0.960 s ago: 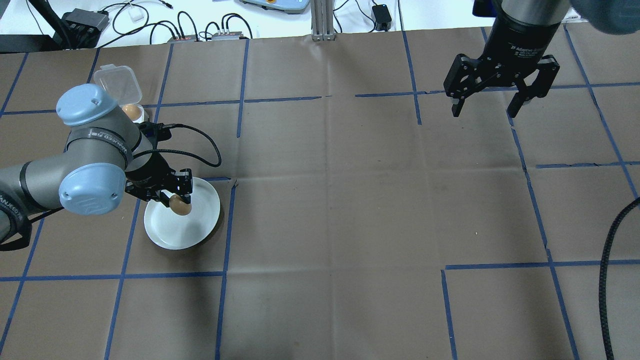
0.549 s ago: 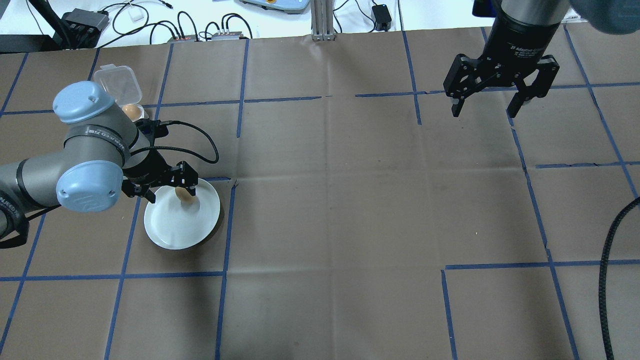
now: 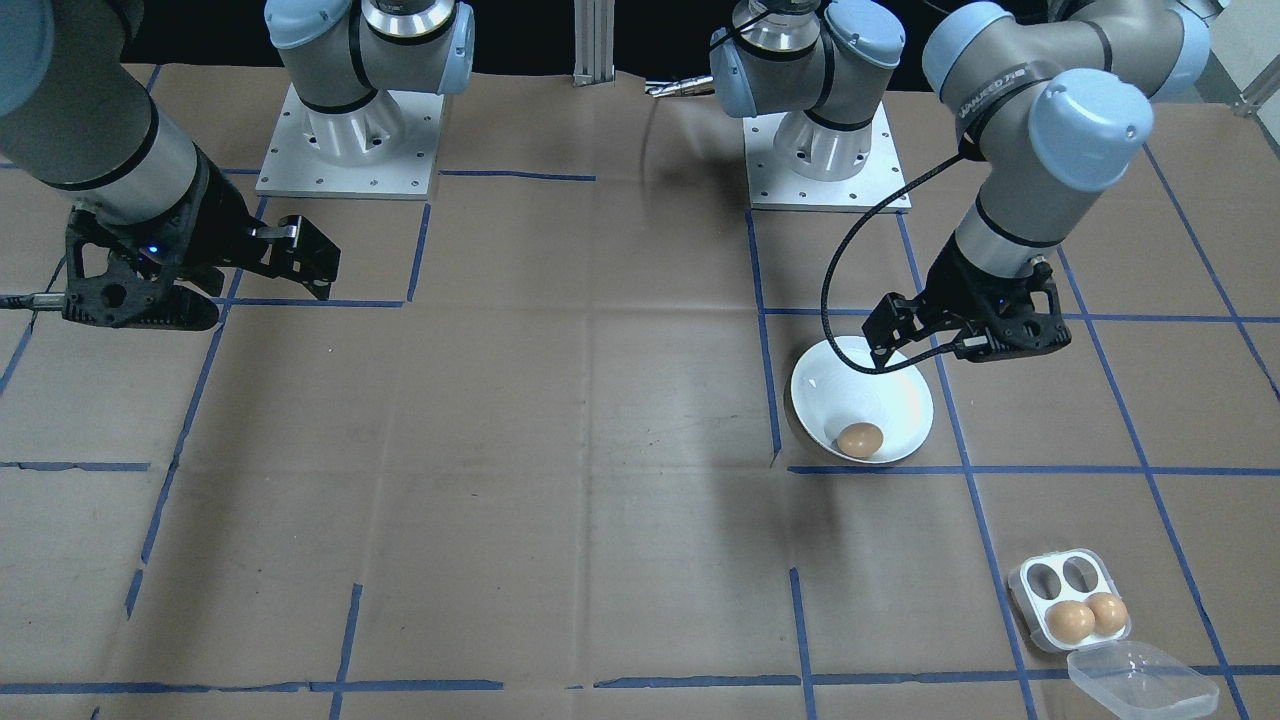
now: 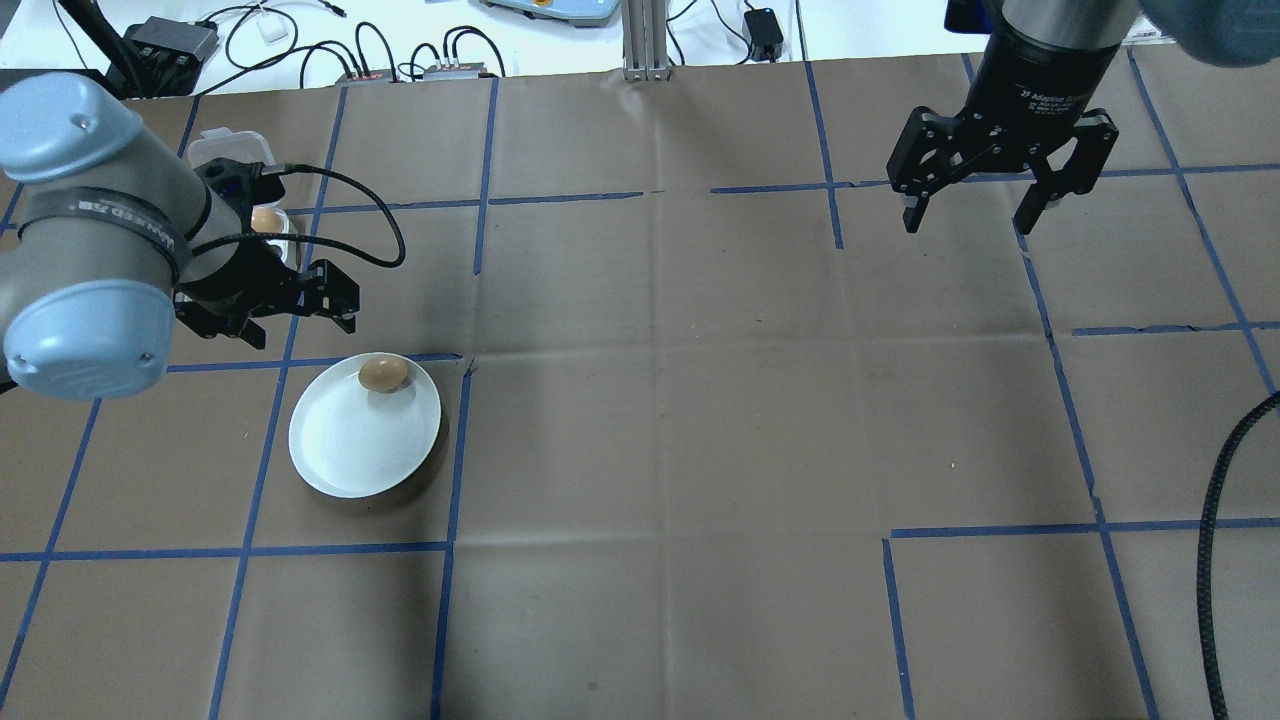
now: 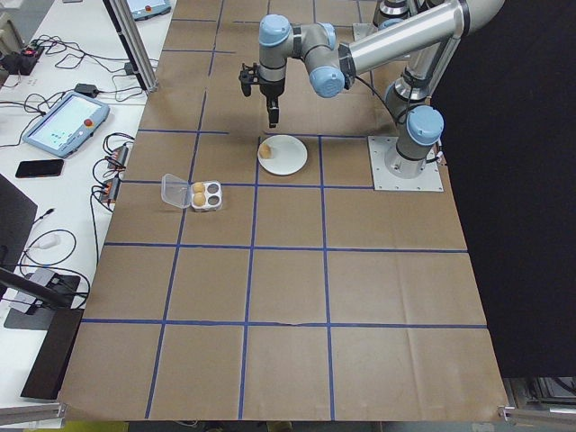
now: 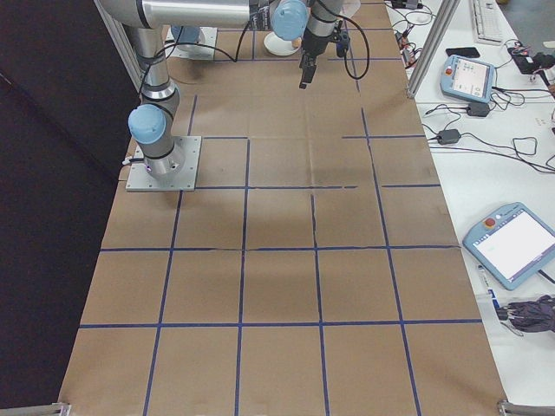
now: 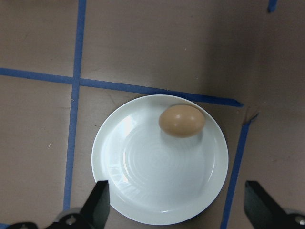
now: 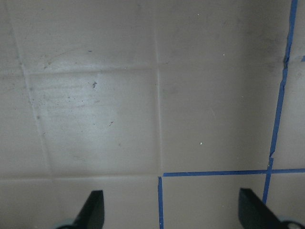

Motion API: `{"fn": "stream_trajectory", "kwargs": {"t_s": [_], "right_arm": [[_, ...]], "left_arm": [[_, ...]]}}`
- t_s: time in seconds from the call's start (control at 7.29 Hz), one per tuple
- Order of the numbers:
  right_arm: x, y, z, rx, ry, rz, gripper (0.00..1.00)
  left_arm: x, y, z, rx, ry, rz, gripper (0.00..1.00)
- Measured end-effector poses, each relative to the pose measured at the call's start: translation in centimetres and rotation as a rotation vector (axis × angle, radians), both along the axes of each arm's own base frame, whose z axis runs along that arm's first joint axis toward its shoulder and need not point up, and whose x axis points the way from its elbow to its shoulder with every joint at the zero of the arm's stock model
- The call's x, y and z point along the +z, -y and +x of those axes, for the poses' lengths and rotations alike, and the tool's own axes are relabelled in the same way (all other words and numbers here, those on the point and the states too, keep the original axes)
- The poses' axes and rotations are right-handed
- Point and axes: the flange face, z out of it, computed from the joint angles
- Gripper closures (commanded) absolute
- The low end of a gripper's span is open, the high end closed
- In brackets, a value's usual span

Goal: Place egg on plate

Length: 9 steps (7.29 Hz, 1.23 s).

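The left gripper [image 4: 295, 312] hangs with jaws spread and empty, the one brown egg [image 4: 383, 374] below them, lying inside the far rim of the single round white plate [image 4: 350, 455]. Two more brown eggs [image 3: 1086, 618] sit in a small white four-hole tray [image 3: 1034, 590] beyond, on brown paper [image 4: 660, 420] gridded with blue tape. The right gripper [image 4: 1000, 195], jaws also spread and empty, hangs well apart.

2 table-end views face each other; the overhead and left wrist views share the plate [image 4: 362, 440].
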Motion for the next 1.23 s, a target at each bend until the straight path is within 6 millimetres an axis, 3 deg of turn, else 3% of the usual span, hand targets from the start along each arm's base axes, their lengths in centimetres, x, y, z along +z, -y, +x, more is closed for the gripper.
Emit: {"fn": "stream_trajectory", "kwargs": {"t_s": [0.27,0.41,0.55,0.96,1.23], "right_arm": [[0.0,0.0,0.0,0.000,0.000,0.000,0.00],[0.0,0.0,0.0,0.000,0.001,0.000,0.00],[0.0,0.0,0.0,0.000,0.001,0.000,0.00],[0.0,0.0,0.0,0.000,0.000,0.000,0.00],[0.0,0.0,0.0,0.000,0.000,0.000,0.00]], "left_arm": [[5.8,2.2,-0.8,0.004,-0.005,0.014,0.00],[6.5,4.3,-0.3,0.003,-0.005,0.023,0.00],[5.8,7.3,1.5,0.002,-0.007,0.029,0.00],[3.3,16.6,13.8,0.014,-0.001,-0.002,0.01],[-1.2,21.0,18.3,-0.019,0.010,0.001,0.01]]}}
